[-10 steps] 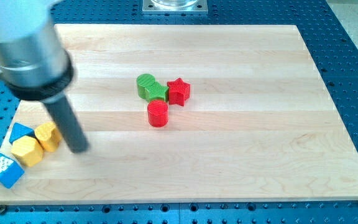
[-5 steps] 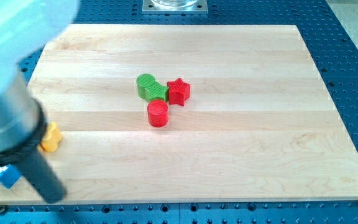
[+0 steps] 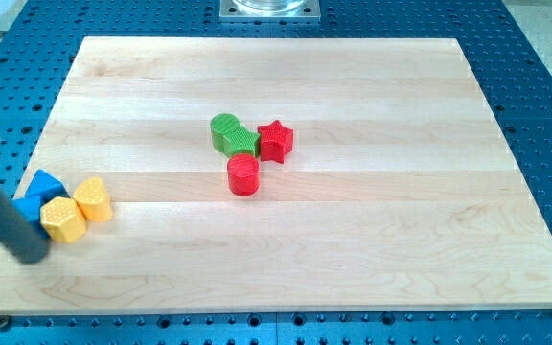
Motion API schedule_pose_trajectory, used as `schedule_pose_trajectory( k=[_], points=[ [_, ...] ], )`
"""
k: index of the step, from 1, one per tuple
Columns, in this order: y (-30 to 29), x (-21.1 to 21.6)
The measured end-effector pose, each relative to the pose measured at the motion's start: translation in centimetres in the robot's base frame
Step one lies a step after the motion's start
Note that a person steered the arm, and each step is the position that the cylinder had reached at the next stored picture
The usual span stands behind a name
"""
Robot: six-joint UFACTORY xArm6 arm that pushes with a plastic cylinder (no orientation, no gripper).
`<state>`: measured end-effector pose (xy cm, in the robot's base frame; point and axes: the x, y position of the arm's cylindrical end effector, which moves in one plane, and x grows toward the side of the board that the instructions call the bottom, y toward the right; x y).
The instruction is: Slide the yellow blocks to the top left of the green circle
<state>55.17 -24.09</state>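
Two yellow blocks lie near the board's left edge: a yellow hexagon (image 3: 62, 219) and a second yellow block (image 3: 93, 199) just to its upper right, touching it. The green circle (image 3: 225, 130) sits mid-board, joined to another green block (image 3: 243, 143). My tip (image 3: 33, 255) rests on the board just below and left of the yellow hexagon, close to it; whether it touches is unclear. The rod runs up and left out of the view.
A blue triangular block (image 3: 40, 191) lies against the yellow blocks on their upper left, clear of the rod. A red star (image 3: 275, 140) sits right of the green blocks, and a red cylinder (image 3: 243, 175) below them. The board's left edge (image 3: 27, 172) is close.
The rod swung from right of the yellow blocks down and round to their lower left. The yellow blocks shifted slightly to the right. The patterned blue block at the bottom left moved up and to the right, and now shows partly behind the rod.
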Motion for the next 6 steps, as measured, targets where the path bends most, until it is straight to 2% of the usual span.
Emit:
schedule_pose_trajectory(
  k=[2, 3, 5, 6],
  points=[
    [2.2, -1.7],
    [9.6, -8.7],
    [15.4, -11.5],
    [17.7, -16.3]
  ],
)
